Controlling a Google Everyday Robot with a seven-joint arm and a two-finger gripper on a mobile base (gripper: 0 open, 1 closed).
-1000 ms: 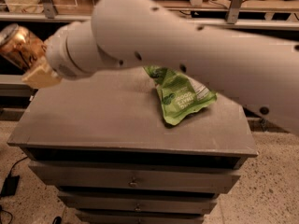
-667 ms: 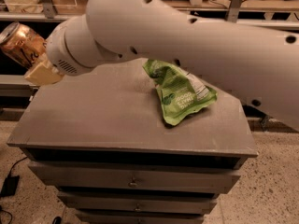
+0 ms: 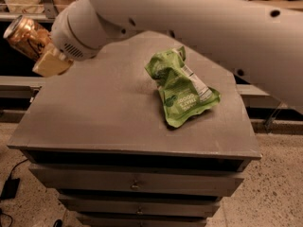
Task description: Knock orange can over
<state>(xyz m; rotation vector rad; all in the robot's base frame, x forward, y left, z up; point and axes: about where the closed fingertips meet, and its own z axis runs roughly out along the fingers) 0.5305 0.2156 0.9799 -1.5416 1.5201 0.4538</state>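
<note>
The orange can [image 3: 24, 36], coppery with dark lettering and a silver top, is tilted with its top pointing up and left. It hangs in the air past the left back corner of the grey cabinet top [image 3: 104, 112]. My gripper [image 3: 38, 51] is shut on the can, and one beige finger [image 3: 49, 64] shows under it. The big white arm [image 3: 189, 18] reaches in from the upper right across the back of the cabinet.
A crumpled green snack bag [image 3: 182, 86] lies on the right half of the cabinet top. The cabinet has drawers [image 3: 135, 181] below its front edge. A speckled floor [image 3: 279, 188] lies around it, and shelving stands behind.
The arm has swung slightly up and away from the bag, uncovering more of it. The can stays in the gripper at the upper left, still tilted.
</note>
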